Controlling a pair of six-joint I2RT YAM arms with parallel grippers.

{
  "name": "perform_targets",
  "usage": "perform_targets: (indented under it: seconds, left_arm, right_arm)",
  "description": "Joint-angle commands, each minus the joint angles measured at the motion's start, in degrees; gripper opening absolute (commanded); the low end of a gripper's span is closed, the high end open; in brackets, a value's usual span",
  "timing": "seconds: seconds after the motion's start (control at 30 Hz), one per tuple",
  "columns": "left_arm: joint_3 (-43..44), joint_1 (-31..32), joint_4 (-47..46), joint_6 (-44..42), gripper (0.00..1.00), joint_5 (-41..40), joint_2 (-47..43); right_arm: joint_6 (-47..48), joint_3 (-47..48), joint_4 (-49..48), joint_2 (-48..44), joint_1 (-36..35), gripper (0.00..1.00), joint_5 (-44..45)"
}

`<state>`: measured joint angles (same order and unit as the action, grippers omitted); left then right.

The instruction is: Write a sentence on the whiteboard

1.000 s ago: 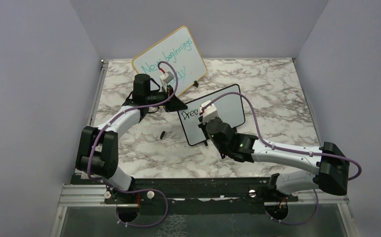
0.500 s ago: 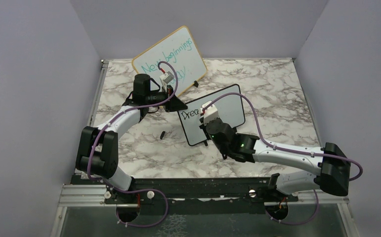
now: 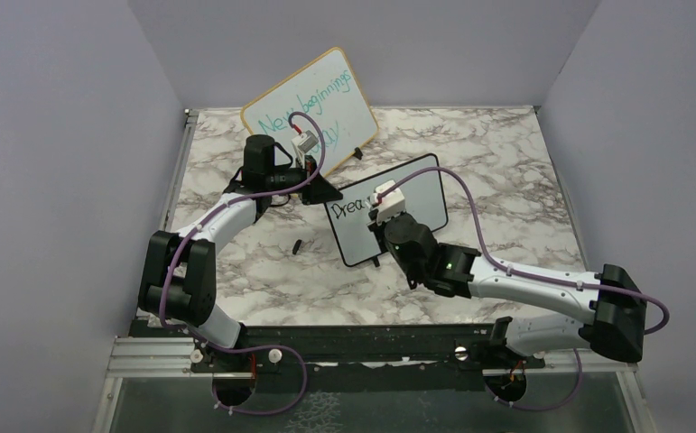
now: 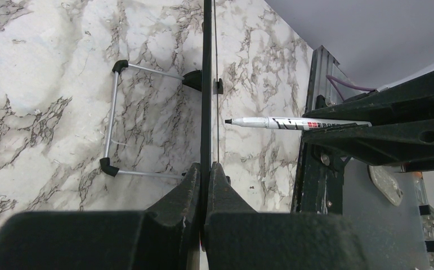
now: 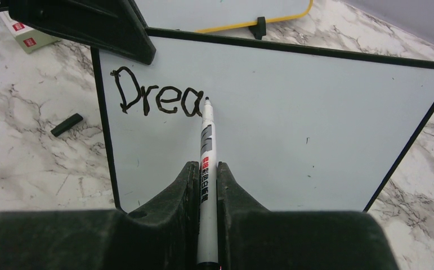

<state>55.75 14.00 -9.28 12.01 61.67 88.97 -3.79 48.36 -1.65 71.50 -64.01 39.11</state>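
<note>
The whiteboard (image 3: 425, 194) stands tilted mid-table, black-framed. My left gripper (image 3: 322, 191) is shut on its upper left edge; the left wrist view shows the whiteboard (image 4: 206, 84) edge-on between the closed jaws of that gripper (image 4: 207, 169). My right gripper (image 5: 203, 169) is shut on a white marker (image 5: 206, 146), whose black tip touches the whiteboard (image 5: 316, 129) just right of the written letters. The sentence (image 5: 158, 98) reads "Drea" in black, and it shows small (image 3: 348, 207) in the top view beside the right gripper (image 3: 382, 213). The marker (image 4: 293, 122) also shows from the left wrist.
A larger yellow-framed board with teal handwriting (image 3: 312, 104) leans at the back behind the left arm. A black marker cap (image 3: 298, 245) lies on the marble left of the whiteboard. The whiteboard's wire stand (image 4: 113, 118) rests behind it. A small white box (image 5: 26, 36) sits far left.
The right gripper has carried the marker a little to the right along the board, and the letter "a" has been finished after "Dre". The left arm has not moved.
</note>
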Motion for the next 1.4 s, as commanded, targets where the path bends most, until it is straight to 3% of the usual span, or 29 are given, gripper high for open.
perform_targets:
  seconds: [0.0, 0.87, 1.37]
  left_arm:
    - [0.2, 0.3, 3.5, -1.7, 0.00, 0.5, 0.2]
    - [0.3, 0.3, 3.6, -1.8, 0.00, 0.7, 0.4]
    - [0.3, 0.3, 3.6, -1.8, 0.00, 0.6, 0.4]
  right_arm:
    - [1.6, 0.5, -3.4, 0.3, 0.4, 0.00, 0.6]
    - [1.9, 1.7, -4.5, 3.1, 1.8, 0.00, 0.4]
    - [-2.5, 0.8, 1.5, 2.0, 2.0, 0.00, -1.9]
